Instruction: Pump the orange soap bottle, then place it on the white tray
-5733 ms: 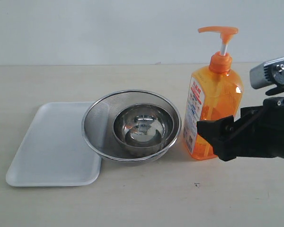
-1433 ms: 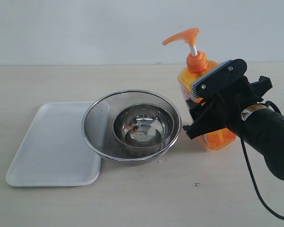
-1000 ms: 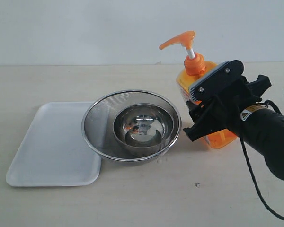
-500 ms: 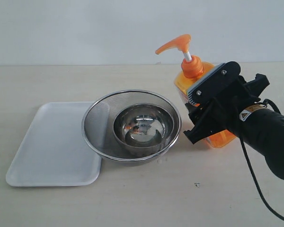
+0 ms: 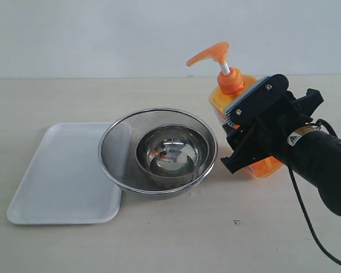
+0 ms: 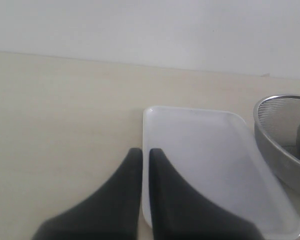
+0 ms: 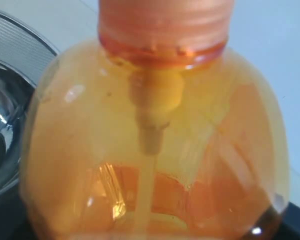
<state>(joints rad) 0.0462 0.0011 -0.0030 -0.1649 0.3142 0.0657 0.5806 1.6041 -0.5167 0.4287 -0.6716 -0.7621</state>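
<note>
The orange soap bottle point(image 5: 220, 102) leans left, its pump head point(image 5: 211, 54) raised on the white stem and tipped toward the strainer. My right gripper point(image 5: 238, 136) is shut on the bottle's body from the right and hides most of the label. The bottle's base point(image 5: 264, 166) is at the table surface; whether it touches I cannot tell. In the right wrist view the bottle point(image 7: 155, 150) fills the frame. The white tray point(image 5: 62, 170) lies flat at the left with nothing on it. My left gripper point(image 6: 145, 152) is shut over the tray's point(image 6: 200, 150) edge and is out of the exterior view.
A round steel mesh strainer point(image 5: 122, 142) with a steel bowl point(image 5: 170, 151) inside stands between the tray and the bottle, overlapping the tray's right edge. The strainer's rim point(image 6: 280, 130) also shows in the left wrist view. A black cable point(image 5: 307, 227) trails from the right arm.
Several seconds ago the bottle stood upright with the gripper beside it. Over the last second it tipped slightly further left in the grip, then held still.
</note>
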